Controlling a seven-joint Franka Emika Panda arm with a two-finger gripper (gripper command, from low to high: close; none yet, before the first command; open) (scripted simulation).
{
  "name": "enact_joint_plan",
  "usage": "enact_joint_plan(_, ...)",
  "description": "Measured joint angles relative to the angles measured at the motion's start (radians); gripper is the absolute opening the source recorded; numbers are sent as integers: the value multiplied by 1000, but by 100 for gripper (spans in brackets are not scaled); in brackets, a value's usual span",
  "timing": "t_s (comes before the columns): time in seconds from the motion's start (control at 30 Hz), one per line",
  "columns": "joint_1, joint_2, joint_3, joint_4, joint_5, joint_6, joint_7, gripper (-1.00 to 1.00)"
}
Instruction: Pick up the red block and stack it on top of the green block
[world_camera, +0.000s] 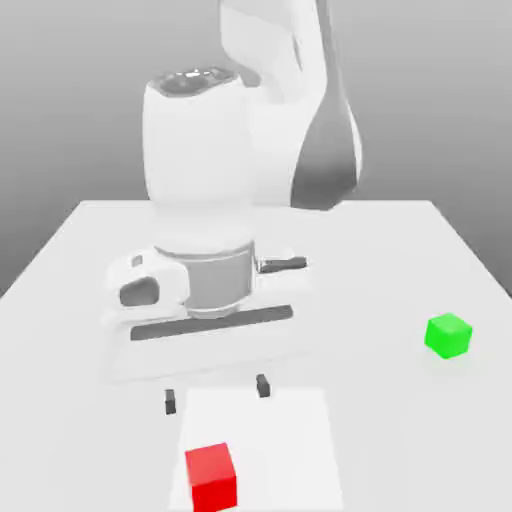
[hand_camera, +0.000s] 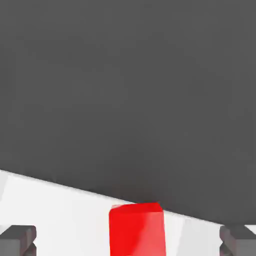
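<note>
Hovering above the white bench (world_camera: 400, 250), the gripper (world_camera: 216, 394) hangs with its jaws released and spread wide, grasping nothing; the two dark fingertips (world_camera: 170, 401) stand well apart and clear of the surface. In the exterior view the red block (world_camera: 211, 476) sits on the bench at about six o'clock from the gripper, near the front edge and untouched. The green block (world_camera: 448, 335) rests at roughly three o'clock from the gripper, well apart from the red one and also alone on the bench. From the hand view the red block (hand_camera: 137, 229) lies between the two fingertips (hand_camera: 19, 239), closer to the middle than to either one, with open gaps on both sides, at the bench's edge against the dark floor beyond.

The step in hand looks like the approach to the pick: nothing is lifted yet, and stacking has not begun. The next move calls for carrying the hand slightly toward twelve o'clock until the jaws straddle the red block squarely, then lowering so the fingertips pass either side of it before clenching. The block's nearness to the bench edge suggests a careful, straight descent to avoid nudging it off.
</note>
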Motion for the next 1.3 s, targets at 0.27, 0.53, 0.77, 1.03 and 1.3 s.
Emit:
enact_joint_plan(0.27, -44, 234, 48, 19, 46, 170, -58, -100)
enact_joint_plan(0.53, -30, 173, 30, 9, 24, 119, -42, -100)
enact_joint_plan(0.77, 75, -11, 138, -81, -18, 22, -143, -100)
enact_joint_plan(1.03, 404, -172, 374, -234, 7, 15, -444, -100)
enact_joint_plan(1.3, 632, -223, 508, -360, -45, 98, -666, -100)
